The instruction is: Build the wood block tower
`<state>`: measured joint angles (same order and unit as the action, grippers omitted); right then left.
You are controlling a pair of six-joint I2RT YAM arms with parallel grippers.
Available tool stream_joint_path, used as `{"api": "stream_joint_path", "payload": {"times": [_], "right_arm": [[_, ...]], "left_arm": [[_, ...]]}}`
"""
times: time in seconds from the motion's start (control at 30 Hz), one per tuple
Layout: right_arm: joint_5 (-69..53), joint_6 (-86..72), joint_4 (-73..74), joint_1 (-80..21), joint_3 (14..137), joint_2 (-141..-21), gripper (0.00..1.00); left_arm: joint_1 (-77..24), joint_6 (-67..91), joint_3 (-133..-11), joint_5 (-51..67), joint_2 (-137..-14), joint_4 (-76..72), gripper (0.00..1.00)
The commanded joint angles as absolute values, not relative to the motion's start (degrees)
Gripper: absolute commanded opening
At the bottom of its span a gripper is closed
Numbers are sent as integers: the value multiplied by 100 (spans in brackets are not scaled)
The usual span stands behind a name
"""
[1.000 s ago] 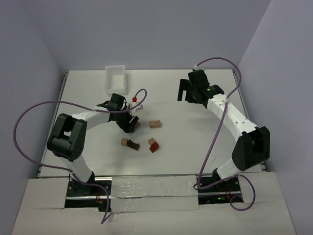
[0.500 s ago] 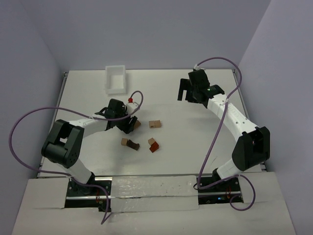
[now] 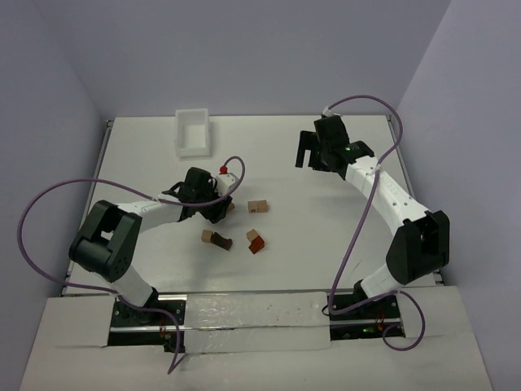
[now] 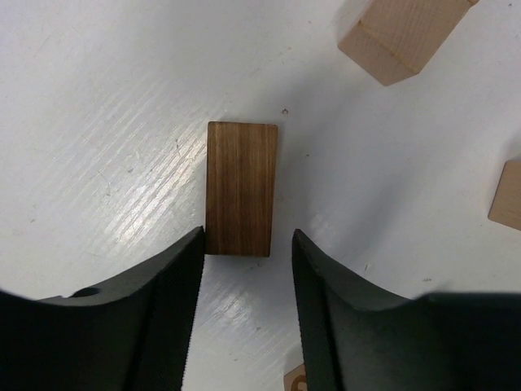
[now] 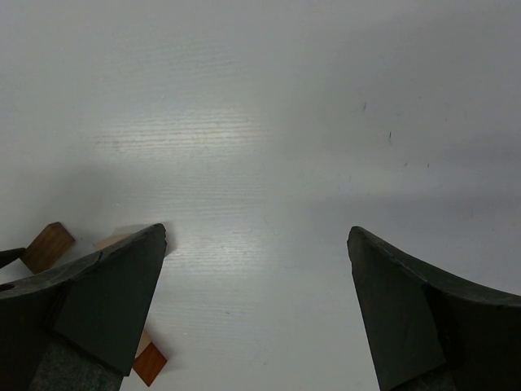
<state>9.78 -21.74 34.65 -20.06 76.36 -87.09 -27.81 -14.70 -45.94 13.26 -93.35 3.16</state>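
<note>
Several small wooden blocks lie loose on the white table; no stack shows. A dark brown block [image 4: 241, 187] lies flat, also seen from above [image 3: 229, 207]. My left gripper [image 4: 247, 244] is open low over the table, its fingertips at either side of the block's near end. In the top view it [image 3: 215, 208] sits just left of that block. A tan block [image 4: 403, 37] lies beyond. My right gripper [image 3: 313, 155] is open and empty at the far right, high over bare table [image 5: 254, 238].
A tan pair of blocks [image 3: 259, 207], a tan-and-brown pair [image 3: 216, 239] and a reddish-brown block [image 3: 256, 240] lie mid-table. A white bin [image 3: 193, 132] stands at the far left. A purple cable with a red tip [image 3: 222, 168] loops near my left gripper.
My left arm has reached further out and its gripper has shifted slightly right, toward the dark brown block. The right arm and the blocks have not moved.
</note>
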Motion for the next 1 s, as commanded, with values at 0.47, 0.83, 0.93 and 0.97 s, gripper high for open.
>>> {"api": "stream_joint_path", "payload": {"times": [0.47, 0.83, 0.93, 0.97], "right_arm": [[904, -2135, 3261, -1902, 7594, -8561, 100], [396, -1834, 3249, -1828, 7549, -8496, 100], [119, -1607, 3292, -1733, 7566, -8466, 100], [15, -1518, 3306, -1664, 7560, -8461, 100]], "left_arm": [[-2772, -2190, -5054, 1722, -9265, 630, 34], [-2781, -3047, -5743, 3021, -8581, 1739, 23], [-2824, -3393, -6109, 3291, -8741, 2162, 24], [-2853, -3488, -6201, 3320, -8792, 2320, 24]]}}
